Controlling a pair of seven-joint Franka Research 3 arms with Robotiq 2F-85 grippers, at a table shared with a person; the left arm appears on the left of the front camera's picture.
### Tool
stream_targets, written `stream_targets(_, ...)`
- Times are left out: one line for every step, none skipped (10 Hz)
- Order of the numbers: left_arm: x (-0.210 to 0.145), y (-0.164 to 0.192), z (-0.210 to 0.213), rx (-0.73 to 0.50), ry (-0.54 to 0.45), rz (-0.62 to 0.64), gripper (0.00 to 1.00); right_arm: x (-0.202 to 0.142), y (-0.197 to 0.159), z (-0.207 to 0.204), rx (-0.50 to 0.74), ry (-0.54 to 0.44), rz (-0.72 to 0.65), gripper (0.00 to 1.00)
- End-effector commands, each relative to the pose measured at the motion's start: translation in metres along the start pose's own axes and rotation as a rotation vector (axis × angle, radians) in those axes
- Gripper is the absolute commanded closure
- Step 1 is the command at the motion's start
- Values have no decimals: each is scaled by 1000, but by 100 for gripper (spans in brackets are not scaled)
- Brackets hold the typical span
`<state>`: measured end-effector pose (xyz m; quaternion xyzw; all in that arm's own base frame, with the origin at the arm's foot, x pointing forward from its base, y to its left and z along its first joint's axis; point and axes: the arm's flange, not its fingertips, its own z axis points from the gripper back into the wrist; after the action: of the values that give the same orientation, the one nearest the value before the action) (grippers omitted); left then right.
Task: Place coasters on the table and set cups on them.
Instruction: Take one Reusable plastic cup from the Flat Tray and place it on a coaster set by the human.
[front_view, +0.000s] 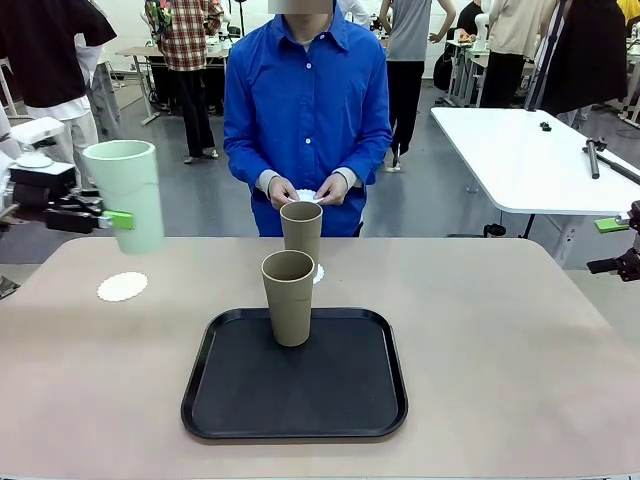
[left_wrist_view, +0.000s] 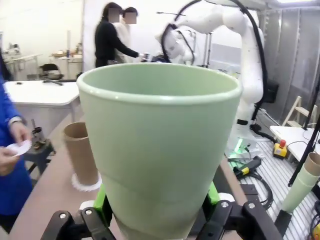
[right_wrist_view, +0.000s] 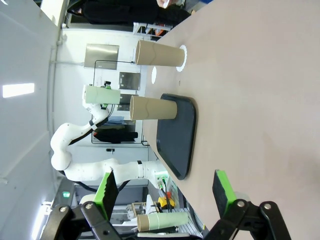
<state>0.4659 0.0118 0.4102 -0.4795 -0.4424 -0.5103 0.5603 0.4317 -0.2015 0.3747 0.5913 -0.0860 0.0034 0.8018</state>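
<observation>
One pale mint green tapered cup (front_view: 125, 190) hangs clenched in my left end effector (front_view: 122, 218) above the beige counter (front_view: 500, 330); lowered off-centre, I reckon it could miss the white scalloped paper coaster (front_view: 122, 287) below or skid it

Mint cup (front_view: 128, 195), tan cups (front_view: 289, 297), black tray (front_view: 295, 390), white scalloped coaster (front_view: 122, 287).

The left hand (front_view: 122, 218) comes in at the left edge of the frame, held level above the tabletop (front_view: 500, 330), its green pads (front_view: 118, 220) clamped on the sides of the mint green cup (front_view: 125, 180). The right hand (front_view: 612, 246) sits at the far right edge, fingers spread wide apart
</observation>
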Motion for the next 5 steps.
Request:
stream_targets(-6, 17, 34, 52, -24, -10, 15, 1, 0, -1, -6, -1, 0, 0)
stream_targets(-14, 25, 58, 98, -29, -12, 15, 1, 0, -1, -6, -1, 0, 0)
stream_targets(-20, 26, 70, 111, -21, -17, 15, 1, 0, -1, -6, -1, 0, 0)
stream_targets(-26, 32, 83, 147, 20, -30, 15, 1, 0, -1, -6, -1, 0, 0)
stream_targets(-33, 36, 96, 172, 29, -28, 15, 1, 0, -1, -6, -1, 0, 0)
